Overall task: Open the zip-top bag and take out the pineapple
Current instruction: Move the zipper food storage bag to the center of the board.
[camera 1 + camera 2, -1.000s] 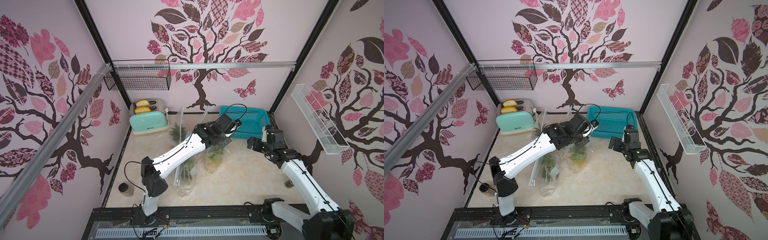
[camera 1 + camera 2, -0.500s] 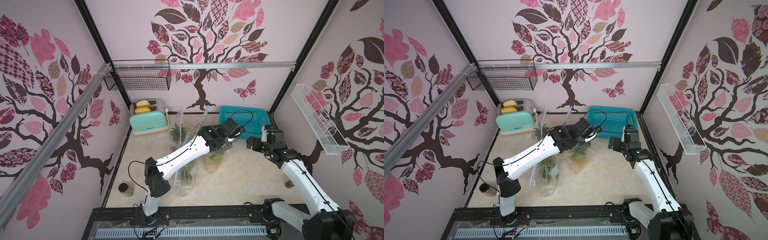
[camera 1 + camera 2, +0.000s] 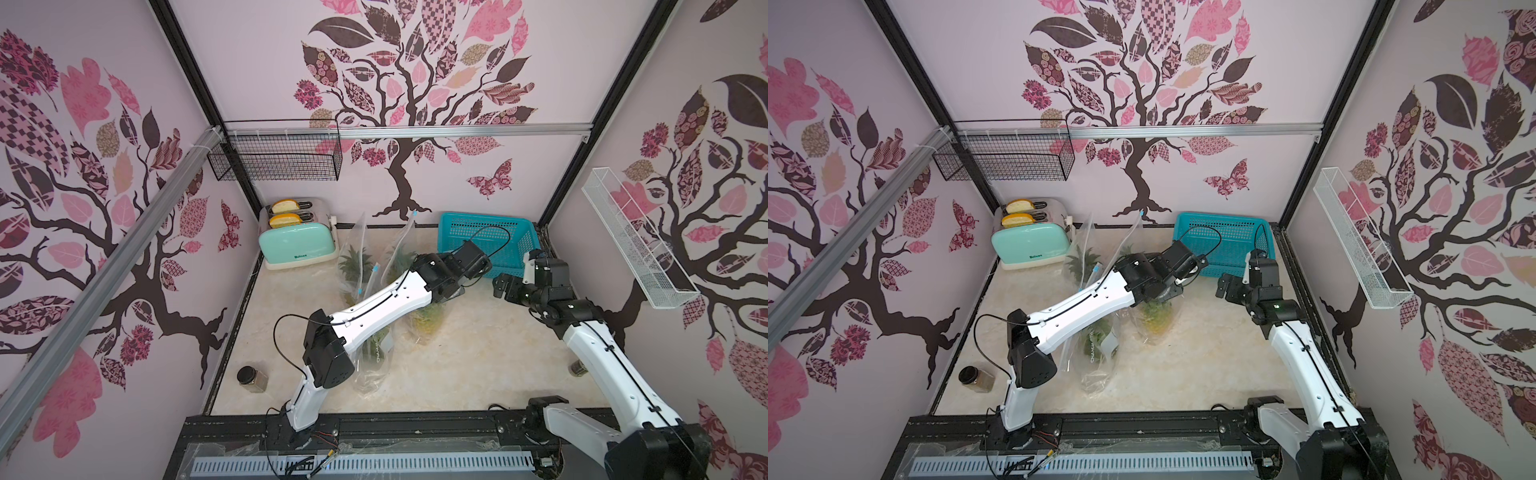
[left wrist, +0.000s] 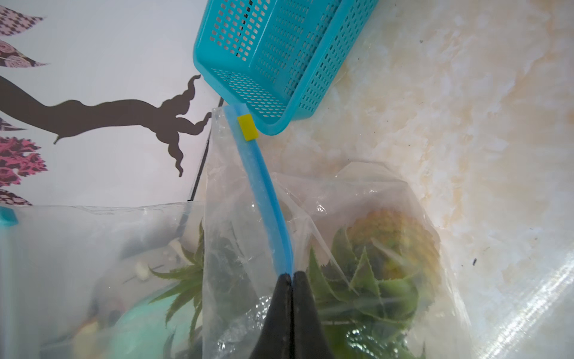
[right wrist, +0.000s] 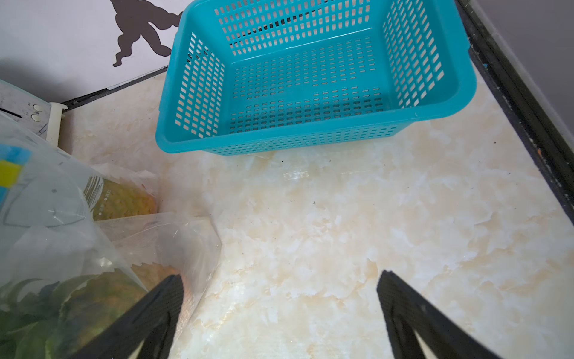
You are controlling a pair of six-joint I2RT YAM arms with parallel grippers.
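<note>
- The left jaws are squeezed tight on the blue zip [image 4: 273, 199] of the bag [image 4: 357, 192].
- The pineapple [image 4: 391, 242] is inside the bag, on the worktop [image 5: 310, 217] near the basket [image 5: 310, 146].
- The yellow slider [image 4: 247, 127] sits at the zip's far end.
- The right jaws are wide apart and hold nothing, over the worktop beside the bag.

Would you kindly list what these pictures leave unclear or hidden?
- Left hand: in both top views its fingertips are hidden under its own wrist; only the left wrist view shows them shut on the zip.
- Pineapple: blurred by the bag, leaves cut off by the left wrist view's edge.
- Jar: contents too small in a top view.
- Right hand: finger bases cut off by the right wrist view's edge.
</note>
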